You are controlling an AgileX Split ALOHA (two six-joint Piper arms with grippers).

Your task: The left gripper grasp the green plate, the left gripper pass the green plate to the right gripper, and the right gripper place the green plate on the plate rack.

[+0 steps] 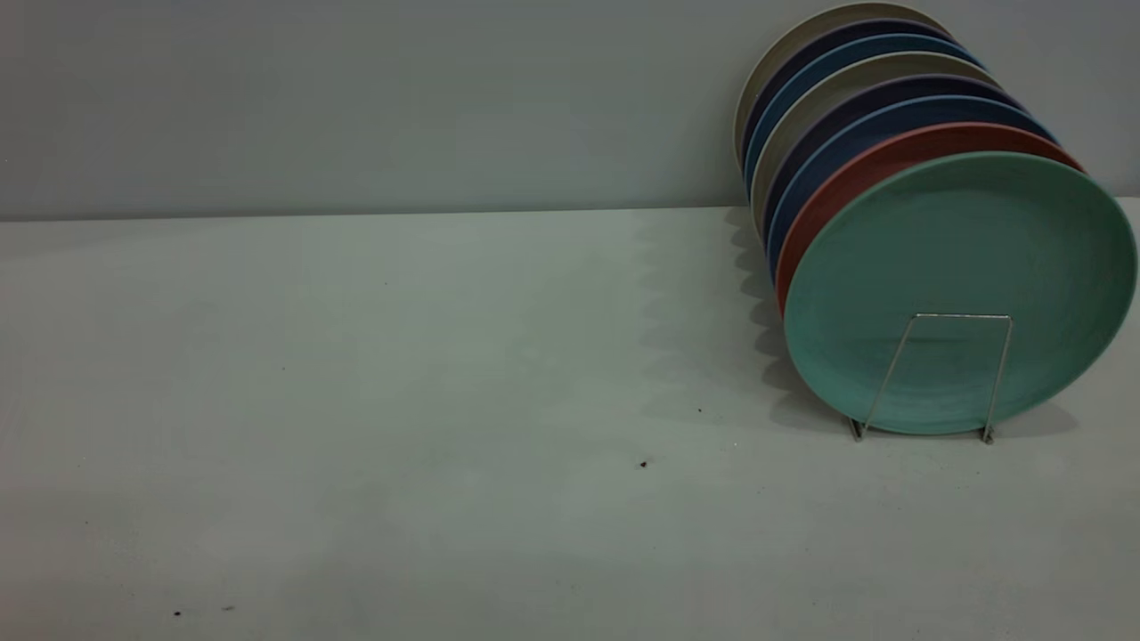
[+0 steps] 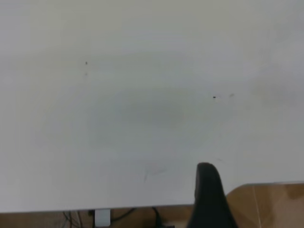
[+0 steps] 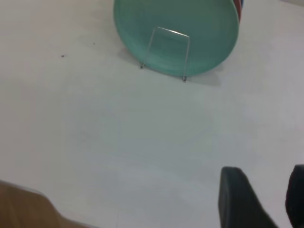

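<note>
— Standing at the table (image 1: 356, 401), what do you log first, from the left?

— Item one: pale table top, bare on its left and middle, a few dark specks only. Neither arm shows from the outside camera.

— The left gripper?

— Seen only from its own wrist camera: the left gripper (image 2: 209, 197), one dark fingertip over the table near its edge, brown floor beyond. One finger alone shows, but the two are apart. It holds nothing visible.

— Moving right?

— Item two: the plate rack (image 1: 944, 374), thin silver wire, at the right end of the table by the wall. Its front loop stands upright across the lower face of the green plate (image 1: 962, 267).

— Where does that plate sit?

— On edge in the rack, frontmost in the row, leaning back a little, its face toward the camera. Just behind it, a salmon-pink plate (image 1: 855, 174), then blue plates (image 1: 855, 138) and beige ones further back, all on edge in a row.

— And the right gripper?

— The right gripper (image 3: 266, 199) hangs over bare table, well apart from the rack. Two dark fingers (image 3: 237, 194) show with a clear gap between them: apart, holding nothing. The green plate (image 3: 199, 28) and rack loop (image 3: 166, 52) lie farther off in that view.
</note>
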